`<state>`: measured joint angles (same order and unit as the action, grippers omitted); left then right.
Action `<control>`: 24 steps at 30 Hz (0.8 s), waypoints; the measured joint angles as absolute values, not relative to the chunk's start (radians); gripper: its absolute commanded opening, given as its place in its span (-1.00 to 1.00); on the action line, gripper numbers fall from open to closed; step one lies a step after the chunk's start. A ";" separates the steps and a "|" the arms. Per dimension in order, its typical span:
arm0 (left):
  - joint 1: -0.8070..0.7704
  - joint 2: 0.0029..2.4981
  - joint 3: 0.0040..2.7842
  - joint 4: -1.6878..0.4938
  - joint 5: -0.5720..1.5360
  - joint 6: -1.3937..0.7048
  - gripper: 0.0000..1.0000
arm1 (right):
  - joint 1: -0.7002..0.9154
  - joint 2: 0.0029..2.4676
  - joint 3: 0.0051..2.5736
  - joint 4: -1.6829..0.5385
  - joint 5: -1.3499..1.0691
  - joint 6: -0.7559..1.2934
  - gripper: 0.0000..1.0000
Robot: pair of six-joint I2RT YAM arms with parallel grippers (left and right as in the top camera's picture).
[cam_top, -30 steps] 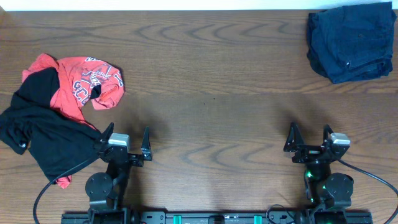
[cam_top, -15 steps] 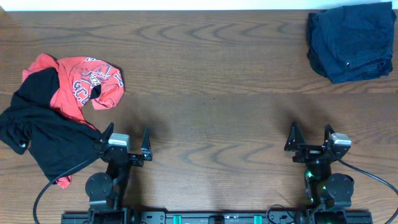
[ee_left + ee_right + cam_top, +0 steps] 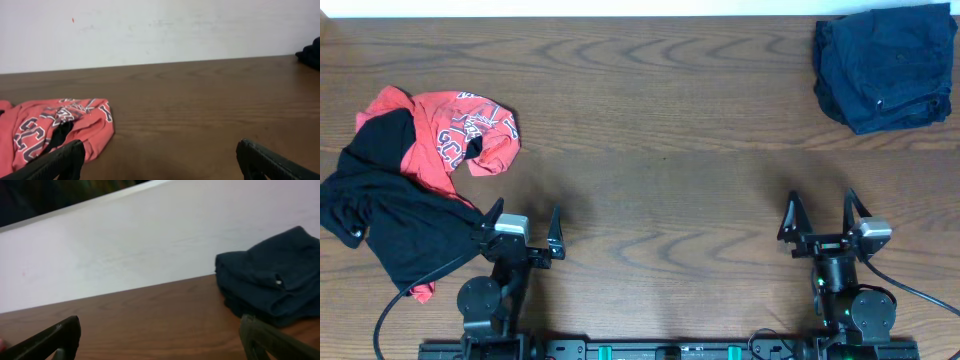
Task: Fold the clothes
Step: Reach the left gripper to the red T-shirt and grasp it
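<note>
Lying crumpled on the left of the surface (image 3: pixel 660 120), a coral-red T-shirt (image 3: pixel 448 128) is partly covered by a black garment (image 3: pixel 395 215); left pincer (image 3: pixel 528 213) and right pincer (image 3: pixel 820 206) stand spread, empty.

A navy garment (image 3: pixel 270 280) lies in a folded heap on the brown wood surface (image 3: pixel 150 315) at the right, close to the white wall (image 3: pixel 125 245) behind it. The two dark fingers (image 3: pixel 55 337) show at the lower corners, spread wide apart, with only bare surface between them.
</note>
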<state>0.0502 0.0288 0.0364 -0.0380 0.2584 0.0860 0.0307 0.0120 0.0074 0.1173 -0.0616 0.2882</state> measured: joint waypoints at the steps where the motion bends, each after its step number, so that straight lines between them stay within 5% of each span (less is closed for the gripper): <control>1: 0.050 0.035 0.039 -0.042 0.258 0.086 0.96 | 0.031 0.012 0.007 0.117 -0.069 0.288 0.98; 11: 0.050 0.292 0.201 -0.058 0.258 0.086 0.96 | 0.031 0.094 0.073 0.116 -0.114 0.288 0.98; 24: 0.050 0.788 0.711 -0.444 0.258 0.086 0.96 | 0.031 0.588 0.454 -0.080 -0.209 0.185 0.99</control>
<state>0.0502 0.7883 0.7109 -0.4442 0.2584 0.0864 0.0307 0.5880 0.4538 -0.0799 -0.2089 0.1848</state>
